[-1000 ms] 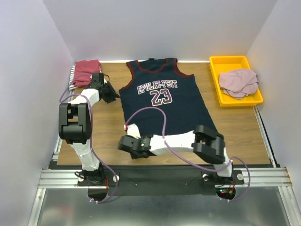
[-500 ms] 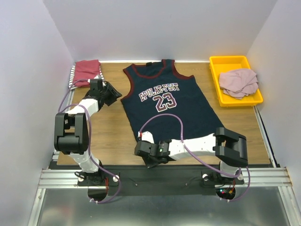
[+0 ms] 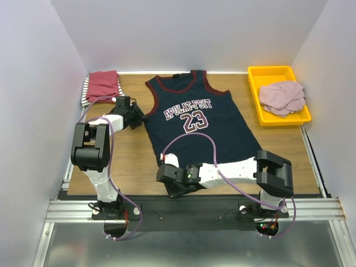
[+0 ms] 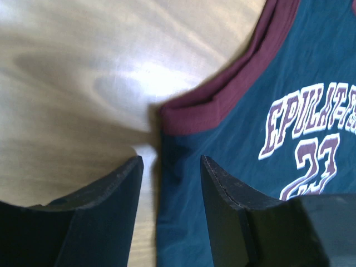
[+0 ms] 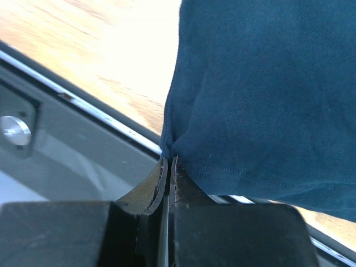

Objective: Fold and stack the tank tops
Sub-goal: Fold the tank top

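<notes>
The navy jersey (image 3: 194, 125) with maroon trim and a maroon number outlined in white lies flat, front up, in the middle of the table. My left gripper (image 3: 138, 115) is open at the jersey's left side, just under the armhole. In the left wrist view the open gripper (image 4: 169, 162) straddles the jersey (image 4: 250, 100) edge. My right gripper (image 3: 167, 173) is at the jersey's near left corner. In the right wrist view it (image 5: 168, 159) is shut on the hem corner of the jersey (image 5: 261, 83).
A dark-red top (image 3: 103, 84) lies folded on a striped one (image 3: 85, 93) at the far left corner. A yellow tray (image 3: 267, 71) at the far right holds a crumpled dusty-pink top (image 3: 282, 97). The metal rail (image 5: 67, 94) runs along the table's near edge.
My right gripper has drawn the jersey's near left corner to the right and nearer, shifting the jersey. My left gripper has come down onto the jersey's left edge.
</notes>
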You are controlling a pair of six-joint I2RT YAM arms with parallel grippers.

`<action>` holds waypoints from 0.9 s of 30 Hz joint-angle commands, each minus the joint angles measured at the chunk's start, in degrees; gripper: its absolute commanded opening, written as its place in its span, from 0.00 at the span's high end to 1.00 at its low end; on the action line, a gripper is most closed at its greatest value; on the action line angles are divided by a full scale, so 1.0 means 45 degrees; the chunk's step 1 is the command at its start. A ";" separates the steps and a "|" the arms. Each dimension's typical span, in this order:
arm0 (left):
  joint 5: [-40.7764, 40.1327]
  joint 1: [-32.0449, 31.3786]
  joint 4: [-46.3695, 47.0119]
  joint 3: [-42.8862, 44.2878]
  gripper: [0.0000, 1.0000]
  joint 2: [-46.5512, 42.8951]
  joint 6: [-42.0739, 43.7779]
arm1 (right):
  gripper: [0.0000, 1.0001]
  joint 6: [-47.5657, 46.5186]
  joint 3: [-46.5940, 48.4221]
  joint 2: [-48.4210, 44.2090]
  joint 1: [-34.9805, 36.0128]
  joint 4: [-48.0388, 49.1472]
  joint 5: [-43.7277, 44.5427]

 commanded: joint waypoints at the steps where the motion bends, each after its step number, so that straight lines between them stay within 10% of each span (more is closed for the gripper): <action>1: -0.1091 -0.0101 -0.0293 0.0723 0.44 0.0153 0.0173 | 1.00 -0.0055 0.0751 -0.0163 0.0164 0.0475 -0.0203; 12: -0.2459 -0.0101 -0.1133 0.1915 0.99 0.0505 0.0114 | 1.00 -0.0269 0.1434 0.0188 0.0164 0.0494 -0.0749; 23: -0.2636 -0.0043 -0.1525 0.2152 1.00 0.0017 0.0485 | 1.00 -0.0055 0.1358 0.0325 0.0183 0.0533 -0.0692; 27: -0.1719 -0.0062 -0.0881 0.1624 0.68 -0.0315 0.0914 | 1.00 -0.0016 0.1163 0.0287 0.0164 0.0572 -0.0653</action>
